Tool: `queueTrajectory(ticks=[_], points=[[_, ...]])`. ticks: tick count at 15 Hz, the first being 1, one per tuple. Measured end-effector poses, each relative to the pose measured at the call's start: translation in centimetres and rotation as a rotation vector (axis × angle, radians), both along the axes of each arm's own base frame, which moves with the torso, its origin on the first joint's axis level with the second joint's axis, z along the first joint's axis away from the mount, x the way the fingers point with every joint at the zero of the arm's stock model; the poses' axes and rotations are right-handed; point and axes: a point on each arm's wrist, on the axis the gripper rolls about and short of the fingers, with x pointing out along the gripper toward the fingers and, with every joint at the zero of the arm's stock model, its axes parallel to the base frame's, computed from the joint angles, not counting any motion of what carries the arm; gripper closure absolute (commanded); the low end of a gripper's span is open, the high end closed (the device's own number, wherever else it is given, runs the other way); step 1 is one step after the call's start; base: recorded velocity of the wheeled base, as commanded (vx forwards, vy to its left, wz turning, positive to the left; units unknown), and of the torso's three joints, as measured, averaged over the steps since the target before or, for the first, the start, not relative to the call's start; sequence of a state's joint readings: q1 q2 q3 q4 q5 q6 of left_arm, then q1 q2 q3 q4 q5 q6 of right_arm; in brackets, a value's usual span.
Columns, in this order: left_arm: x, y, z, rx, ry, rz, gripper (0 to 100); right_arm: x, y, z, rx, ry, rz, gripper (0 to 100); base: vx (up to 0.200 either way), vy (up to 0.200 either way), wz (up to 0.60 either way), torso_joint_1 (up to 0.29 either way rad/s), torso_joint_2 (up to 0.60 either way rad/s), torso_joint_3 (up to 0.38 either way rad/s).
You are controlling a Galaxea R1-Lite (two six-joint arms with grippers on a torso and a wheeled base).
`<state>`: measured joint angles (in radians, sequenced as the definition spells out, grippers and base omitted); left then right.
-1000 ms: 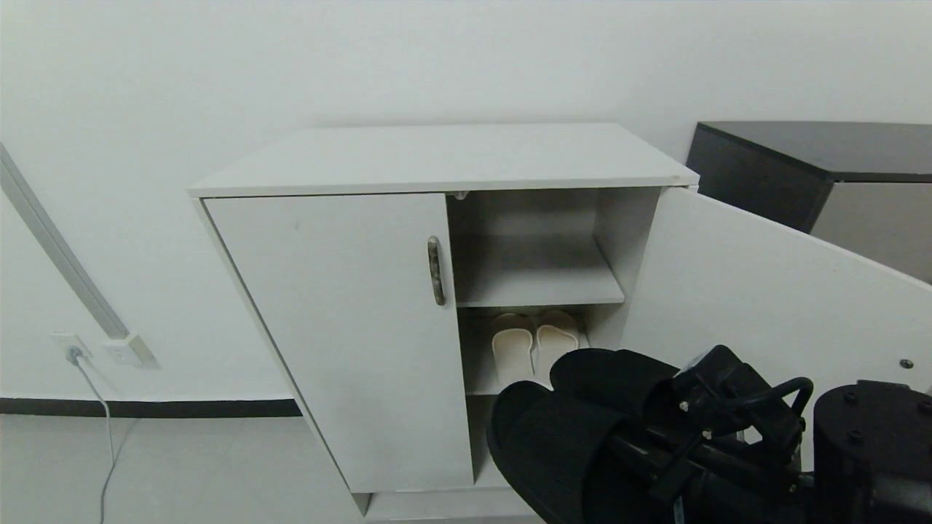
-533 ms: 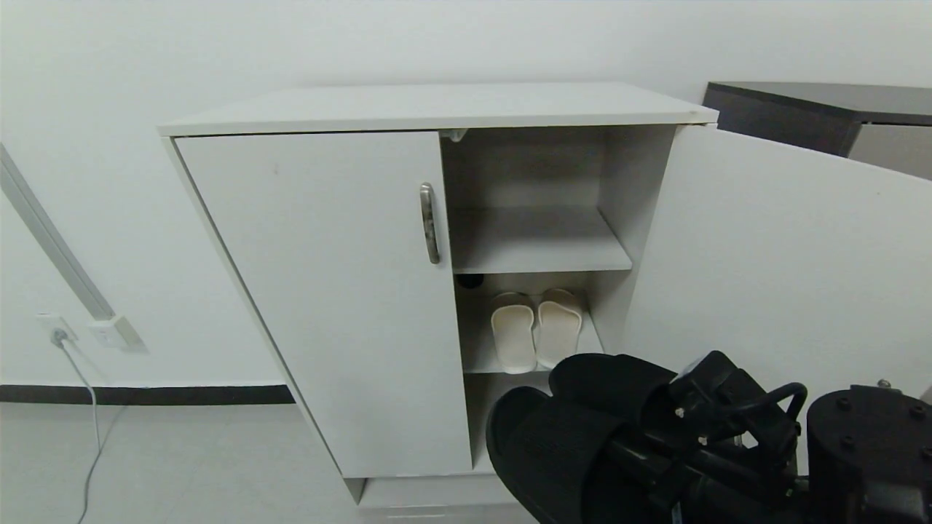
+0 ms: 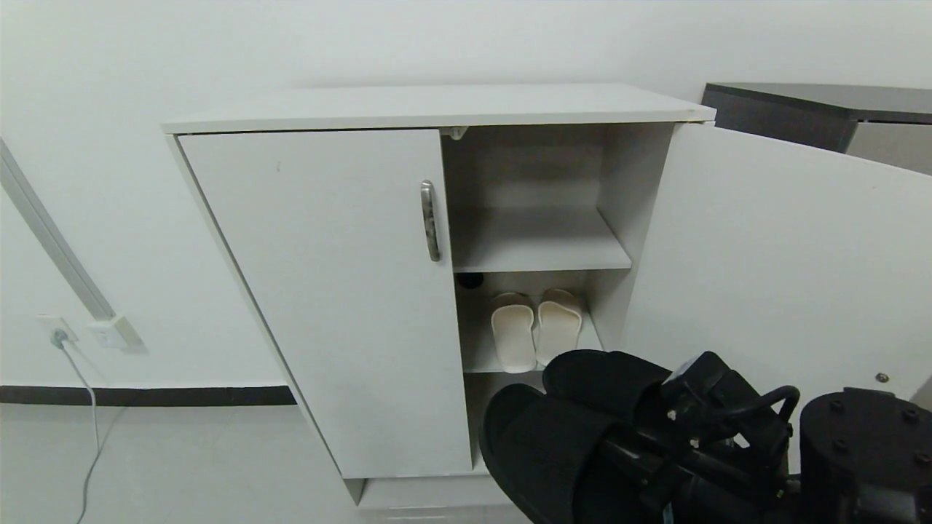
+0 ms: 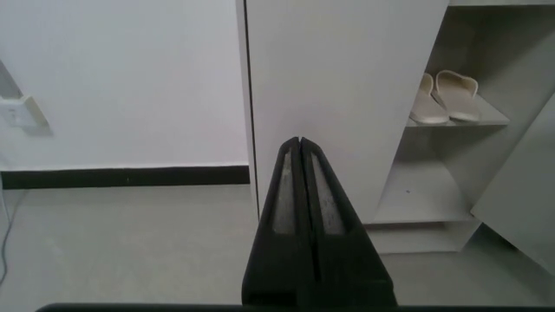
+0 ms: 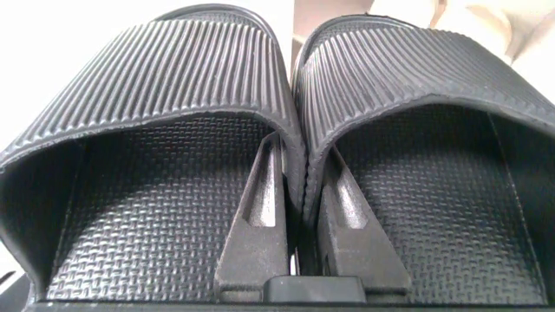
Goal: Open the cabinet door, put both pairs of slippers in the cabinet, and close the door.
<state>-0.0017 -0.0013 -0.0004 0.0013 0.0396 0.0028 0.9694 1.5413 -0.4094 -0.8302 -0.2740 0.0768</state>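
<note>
Left gripper (image 4: 300, 173): jaws fully together, nothing in them, hanging out in front of the cabinet (image 3: 437, 105) near the closed left door (image 3: 328, 291).

Left door's handle (image 3: 430, 220) is untouched. That side isn't needed.

Open bay: white slippers (image 3: 535, 327) are already in, side by side on the middle shelf (image 3: 473, 360), toes inward. The top shelf (image 3: 539, 247) and bottom shelf (image 4: 416, 195) are both bare.

Black slippers (image 3: 575, 429) are in the right gripper (image 5: 299, 152), low in front of the open bay and just outside it, toes toward the cabinet. One finger sits inside each slipper, and the jaws are nearly closed, pinching the two adjoining strap walls together. That one pinch carries the pair.

Handling, my read:
- Light, moulded foam or rubber, flexible.
- Ribbed straps and a diamond-pattern footbed, so grippy rather than slick.
- The strap walls are soft and will squash under the pads. That's harmless, nothing fragile here.
- The hold is well placed at the shared inner walls. The soles hang free, so the pair could sag or swivel on the pinch. Move slowly and keep it level.
- Set the soles down flat on a shelf before letting go.

Right door (image 3: 772, 247) is swung wide open beside the right arm.
</note>
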Motion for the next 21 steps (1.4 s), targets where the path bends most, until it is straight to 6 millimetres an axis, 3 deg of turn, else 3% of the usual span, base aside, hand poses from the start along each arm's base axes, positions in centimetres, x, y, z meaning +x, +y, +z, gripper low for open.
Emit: queueTrajectory(ticks=[4,9,12,16,19,21], points=[[0.0,0.0,0.0,0.0,0.0,0.0,100,1.2,1.7,-1.0,-0.028,-0.022,-0.09,100,0.0,0.0,0.0,-0.001,0.04,0.022],[0.0,0.0,0.0,0.001,0.001,-0.003,100,6.0,8.2,-0.6,0.01,-0.139,-0.464,100,0.0,0.0,0.0,0.0,0.0,0.0],[0.0,0.0,0.0,0.001,0.002,-0.004,100,8.4,10.9,0.2,0.022,-0.168,-0.586,100,0.0,0.0,0.0,0.0,0.0,0.0],[0.0,0.0,0.0,0.001,0.002,-0.005,100,12.1,11.6,3.0,0.003,-0.155,-0.68,100,0.0,0.0,0.0,0.0,0.0,0.0],[0.0,0.0,0.0,0.001,0.002,-0.005,100,12.8,11.5,5.3,0.032,-0.156,-0.695,100,0.0,0.0,0.0,0.0,0.0,0.0],[0.0,0.0,0.0,0.002,0.001,-0.005,100,13.1,11.2,5.8,0.017,-0.14,-0.677,100,0.0,0.0,0.0,0.0,0.0,0.0]])
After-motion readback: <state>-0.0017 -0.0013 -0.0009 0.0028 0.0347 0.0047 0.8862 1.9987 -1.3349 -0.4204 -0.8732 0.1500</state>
